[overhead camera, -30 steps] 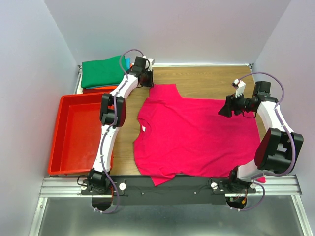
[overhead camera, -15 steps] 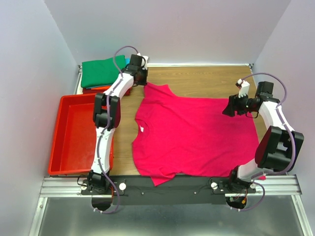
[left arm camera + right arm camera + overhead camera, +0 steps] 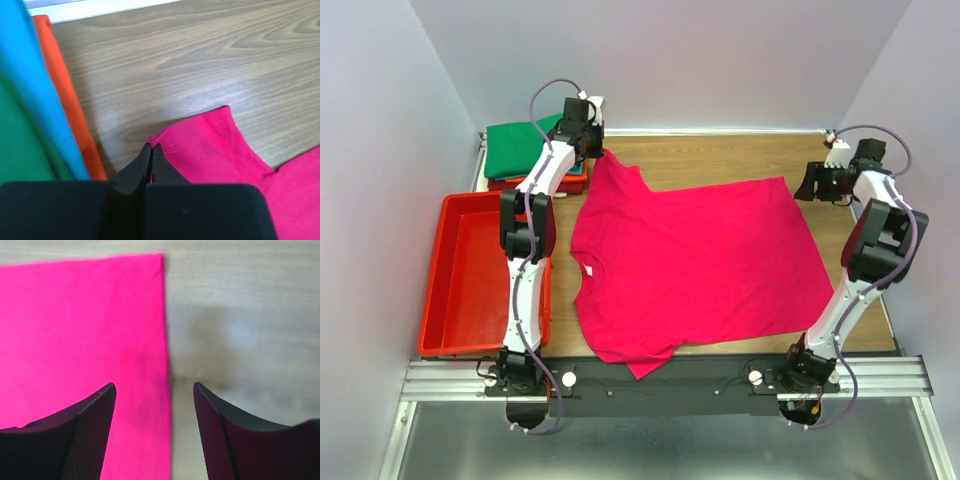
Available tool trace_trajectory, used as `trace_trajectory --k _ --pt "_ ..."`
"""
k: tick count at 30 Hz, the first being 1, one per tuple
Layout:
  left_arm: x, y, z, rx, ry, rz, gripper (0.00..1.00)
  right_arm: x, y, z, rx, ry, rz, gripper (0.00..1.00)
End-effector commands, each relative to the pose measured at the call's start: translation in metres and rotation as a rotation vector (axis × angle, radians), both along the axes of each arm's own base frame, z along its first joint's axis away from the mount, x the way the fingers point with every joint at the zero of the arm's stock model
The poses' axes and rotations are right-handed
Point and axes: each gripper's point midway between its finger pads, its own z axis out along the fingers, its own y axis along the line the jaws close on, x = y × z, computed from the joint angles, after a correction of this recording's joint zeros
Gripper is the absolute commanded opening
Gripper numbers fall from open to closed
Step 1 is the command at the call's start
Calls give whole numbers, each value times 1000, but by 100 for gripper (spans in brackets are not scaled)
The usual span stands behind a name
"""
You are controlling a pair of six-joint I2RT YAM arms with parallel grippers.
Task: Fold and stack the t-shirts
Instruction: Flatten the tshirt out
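A magenta-pink t-shirt (image 3: 695,260) lies spread flat on the wooden table, collar to the left. My left gripper (image 3: 596,150) is at the far left and is shut on the hem of the far sleeve (image 3: 207,145); its black fingertips (image 3: 151,146) pinch the pink cloth. My right gripper (image 3: 804,187) hovers open at the shirt's far right corner. In the right wrist view the shirt's straight edge (image 3: 162,330) runs between the two fingers (image 3: 154,385), which do not touch it. Folded t-shirts are stacked at the back left, green (image 3: 525,145) on top, with teal-blue (image 3: 35,75) and orange (image 3: 65,100) below.
A red plastic tray (image 3: 438,290) stands along the left side, beside the left arm. The folded stack sits just behind it, close to the left gripper. Grey walls close in the table on three sides. Bare wood (image 3: 740,160) shows behind the shirt.
The left gripper closed on the sleeve and drew it back and to the left, sliding the whole shirt leftward. The right arm swung back and right to the shirt's far corner.
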Motion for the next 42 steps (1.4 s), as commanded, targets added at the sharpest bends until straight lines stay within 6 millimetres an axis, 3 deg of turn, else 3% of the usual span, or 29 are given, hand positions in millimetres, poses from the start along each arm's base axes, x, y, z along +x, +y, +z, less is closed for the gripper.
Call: trace_trajectory --k 1,2,6,12,13,28,31,36,40,42 --pt "-5 -15 1 -34 12 -67 0 33 10 -16 44 16 -14 70" --pt "-5 -16 2 -38 11 -70 0 39 17 -32 52 43 -1 70" --pt "-6 -17 -1 -42 18 -76 0 71 23 -36 48 28 -7 70" --pt "-8 -18 -2 -46 23 -86 0 89 17 -61 42 67 -37 69" --pt "-9 -18 -2 -45 24 -87 0 95 16 -57 43 54 -35 69" --pt "-11 -18 0 -40 23 -95 0 81 55 -85 26 147 57 43" --pt "-11 -19 1 -41 20 -98 0 80 50 -90 -6 164 34 28" --pt "-12 -18 5 -38 15 -97 0 85 31 -88 -100 163 -17 3" --pt "-13 -16 10 -29 6 -95 0 95 20 -69 -143 122 -51 0" --pt "-13 -14 20 -23 -13 -95 0 96 20 -48 -152 88 -54 0"
